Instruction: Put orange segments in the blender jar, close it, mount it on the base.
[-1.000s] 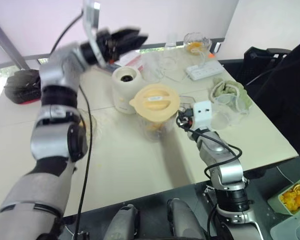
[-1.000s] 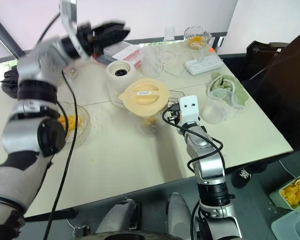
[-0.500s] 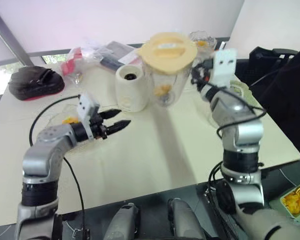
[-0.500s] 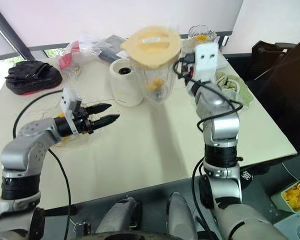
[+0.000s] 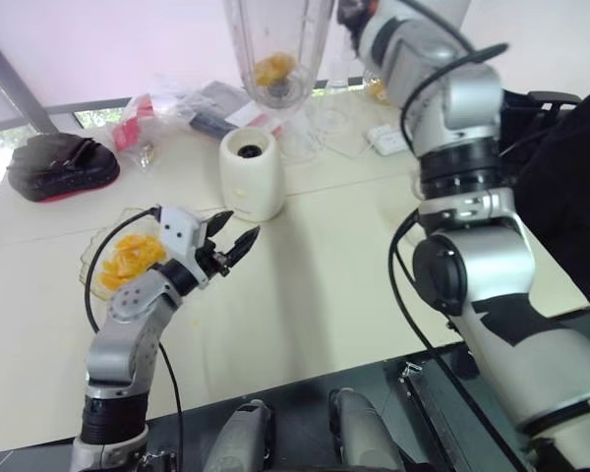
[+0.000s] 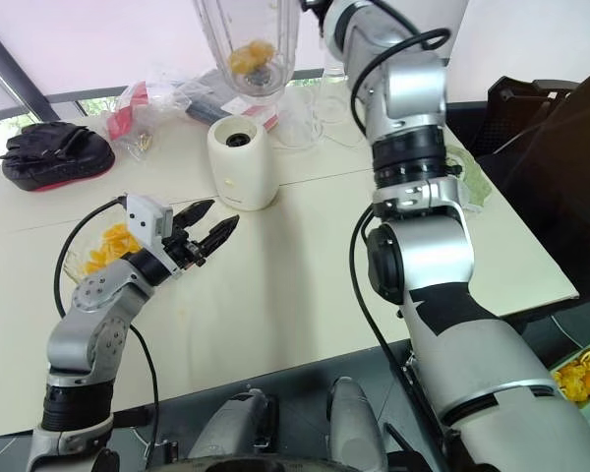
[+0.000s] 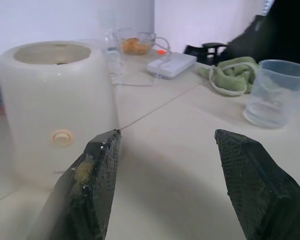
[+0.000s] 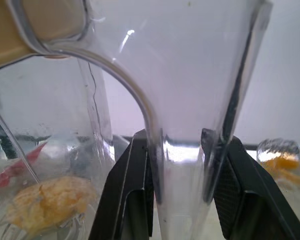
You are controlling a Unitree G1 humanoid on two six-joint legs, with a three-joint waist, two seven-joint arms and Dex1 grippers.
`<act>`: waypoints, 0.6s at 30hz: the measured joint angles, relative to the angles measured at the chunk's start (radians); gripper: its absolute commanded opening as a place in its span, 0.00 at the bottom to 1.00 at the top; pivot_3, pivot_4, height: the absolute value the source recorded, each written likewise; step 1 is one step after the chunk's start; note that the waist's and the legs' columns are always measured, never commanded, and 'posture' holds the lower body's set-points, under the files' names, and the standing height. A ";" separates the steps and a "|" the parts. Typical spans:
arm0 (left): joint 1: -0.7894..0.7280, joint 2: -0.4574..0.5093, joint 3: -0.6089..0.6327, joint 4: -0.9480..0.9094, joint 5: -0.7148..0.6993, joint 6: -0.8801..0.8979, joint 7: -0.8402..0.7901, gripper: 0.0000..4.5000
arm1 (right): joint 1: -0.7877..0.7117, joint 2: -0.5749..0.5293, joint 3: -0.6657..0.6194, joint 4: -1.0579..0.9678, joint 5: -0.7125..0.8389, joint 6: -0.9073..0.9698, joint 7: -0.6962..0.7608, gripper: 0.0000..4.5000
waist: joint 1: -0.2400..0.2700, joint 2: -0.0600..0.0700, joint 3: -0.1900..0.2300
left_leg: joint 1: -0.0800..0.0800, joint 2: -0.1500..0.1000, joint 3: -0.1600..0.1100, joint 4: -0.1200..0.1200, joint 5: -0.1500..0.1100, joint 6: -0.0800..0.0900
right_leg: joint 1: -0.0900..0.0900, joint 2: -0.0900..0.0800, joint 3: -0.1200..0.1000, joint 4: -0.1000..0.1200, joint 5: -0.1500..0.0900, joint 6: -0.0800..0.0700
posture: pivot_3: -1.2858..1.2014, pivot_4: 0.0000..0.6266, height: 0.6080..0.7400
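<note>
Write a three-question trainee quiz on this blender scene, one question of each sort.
1. True or false: the blender jar is mounted on the base.
2. The left gripper is: A) shut on an orange segment, B) open, hovering over the table beside the base, C) shut on a lid.
3. Fill the gap: the right gripper is shut on the jar's ____.

Key: 1. false, the jar is held in the air above the base. 2. B. 3. handle.
</note>
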 measured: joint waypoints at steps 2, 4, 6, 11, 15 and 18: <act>0.013 0.000 0.004 -0.003 0.015 -0.020 0.035 0.69 | -0.015 0.020 -0.001 0.118 -0.002 -0.069 -0.002 0.26 | 0.000 0.000 0.000 | 0.000 0.000 0.000 0.000 0.000 0.000 | 0.000 0.000 0.000 0.000 0.000 0.000 | 0.52 0.24 1.00; 0.027 0.000 0.004 -0.018 0.028 -0.034 0.065 0.69 | -0.026 0.041 -0.001 0.224 -0.002 -0.127 -0.001 0.26 | 0.000 0.000 0.000 | -0.001 0.000 0.000 0.000 0.000 0.000 | 0.000 0.000 0.000 0.000 0.000 0.000 | 0.52 0.24 1.00; 0.040 0.000 0.004 -0.031 0.036 -0.042 0.083 0.69 | -0.033 0.056 -0.002 0.298 -0.002 -0.174 -0.001 0.26 | 0.000 0.000 0.000 | -0.002 0.000 0.000 -0.001 0.000 0.000 | -0.001 0.000 0.000 0.000 0.000 0.000 | 0.52 0.24 1.00; 0.077 0.000 -0.001 -0.072 0.040 -0.042 0.113 0.69 | -0.063 0.074 -0.013 0.418 -0.001 -0.275 -0.001 0.26 | 0.000 0.000 0.000 | -0.002 0.000 -0.001 -0.001 0.000 0.000 | -0.001 0.000 0.000 0.000 0.000 0.000 | 0.52 0.24 1.00; 0.084 0.000 -0.005 -0.090 0.040 -0.041 0.126 0.69 | -0.080 0.090 -0.025 0.446 0.000 -0.330 -0.006 0.26 | 0.000 0.000 0.000 | -0.002 0.000 -0.001 -0.001 0.000 0.000 | -0.001 0.000 0.000 0.000 0.000 0.000 | 0.52 0.24 1.00; 0.089 0.002 -0.010 -0.107 0.040 -0.039 0.130 0.69 | -0.080 0.098 -0.025 0.468 -0.004 -0.365 -0.012 0.26 | 0.000 0.000 0.000 | -0.002 0.000 -0.001 0.000 0.000 0.000 | -0.001 0.000 0.000 0.000 0.000 0.000 | 0.52 0.24 1.00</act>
